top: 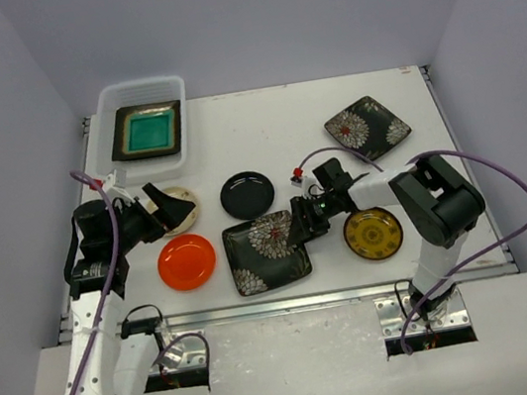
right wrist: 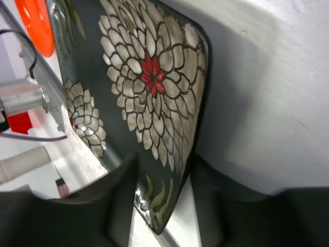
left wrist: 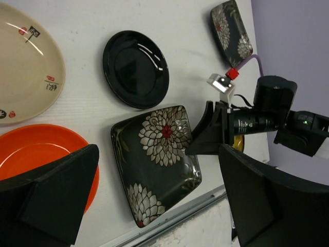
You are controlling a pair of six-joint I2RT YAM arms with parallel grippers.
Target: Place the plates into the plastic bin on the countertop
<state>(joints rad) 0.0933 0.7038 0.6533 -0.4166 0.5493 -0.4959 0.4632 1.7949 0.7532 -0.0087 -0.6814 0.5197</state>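
A dark square plate with white flowers (top: 262, 253) (right wrist: 149, 77) lies near the front of the countertop (top: 272, 126). My right gripper (top: 300, 227) (right wrist: 164, 180) is closing on its right edge, one finger on top and one under the rim. The plastic bin (top: 105, 112) stands at the back left with the teal-centred square plate (top: 148, 131) inside. My left gripper (top: 170, 207) (left wrist: 158, 170) hovers open and empty over the cream plate (top: 186, 215), partly hiding it. On the counter lie the orange plate (top: 187, 262), black plate (top: 247, 194), yellow-patterned plate (top: 373, 233) and a second floral square plate (top: 366, 128).
A metal rail (top: 290, 303) runs along the counter's front edge, close to the front floral plate's near corner. Purple cables (top: 500, 170) loop off both arms. Grey walls close in the back and sides.
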